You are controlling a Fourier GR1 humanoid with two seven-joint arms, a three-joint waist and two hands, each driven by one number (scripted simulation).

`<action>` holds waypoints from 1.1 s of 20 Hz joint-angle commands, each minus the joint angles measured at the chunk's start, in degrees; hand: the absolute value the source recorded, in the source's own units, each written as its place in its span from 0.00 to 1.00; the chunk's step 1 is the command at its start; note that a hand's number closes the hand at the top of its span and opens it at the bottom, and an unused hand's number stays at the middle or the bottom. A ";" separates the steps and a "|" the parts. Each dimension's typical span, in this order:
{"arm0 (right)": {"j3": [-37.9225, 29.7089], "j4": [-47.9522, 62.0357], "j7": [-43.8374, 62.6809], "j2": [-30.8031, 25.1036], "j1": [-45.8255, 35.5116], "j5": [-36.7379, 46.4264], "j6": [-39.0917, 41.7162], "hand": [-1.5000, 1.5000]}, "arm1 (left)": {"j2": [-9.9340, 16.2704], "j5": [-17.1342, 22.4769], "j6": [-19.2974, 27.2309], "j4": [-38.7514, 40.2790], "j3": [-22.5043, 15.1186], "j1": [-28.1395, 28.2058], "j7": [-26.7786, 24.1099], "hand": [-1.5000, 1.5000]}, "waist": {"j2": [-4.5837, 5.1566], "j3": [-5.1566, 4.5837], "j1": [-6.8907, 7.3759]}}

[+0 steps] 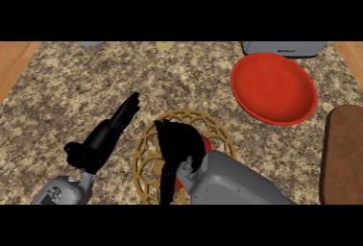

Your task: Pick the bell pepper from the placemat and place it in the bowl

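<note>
Fingers [174, 137] curled over bell pepper [205, 142]

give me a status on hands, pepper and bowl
Right hand down over bell pepper on placemat, grasp unclear. Left hand open, off the mat. Red bowl empty, path clear.

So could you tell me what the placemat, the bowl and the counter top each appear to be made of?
The placemat looks like woven wicker or rattan: tan strands in an openwork pattern with gaps. The bowl looks like smooth red plastic or glazed ceramic; its even, faintly shaded surface leaves that open. The counter top looks like speckled granite, brown and beige.
</note>
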 commanded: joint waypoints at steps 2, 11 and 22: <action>2.02 2.01 14.53 1.57 -3.67 -3.63 2.38 0.00 | 1.47 0.88 -1.95 -0.67 1.42 1.84 -0.13 0.50 | 0.00 0.06 -0.14; 9.11 2.30 15.41 1.58 -8.25 -2.59 -4.68 0.00 | -0.55 -0.74 -1.59 0.90 2.38 0.66 -0.39 0.50 | 0.00 0.09 -0.48; 14.15 4.61 12.14 0.79 -3.11 7.98 -6.23 0.00 | -1.85 -2.40 -0.93 -1.16 2.45 1.82 1.11 0.50 | -0.05 0.13 -1.17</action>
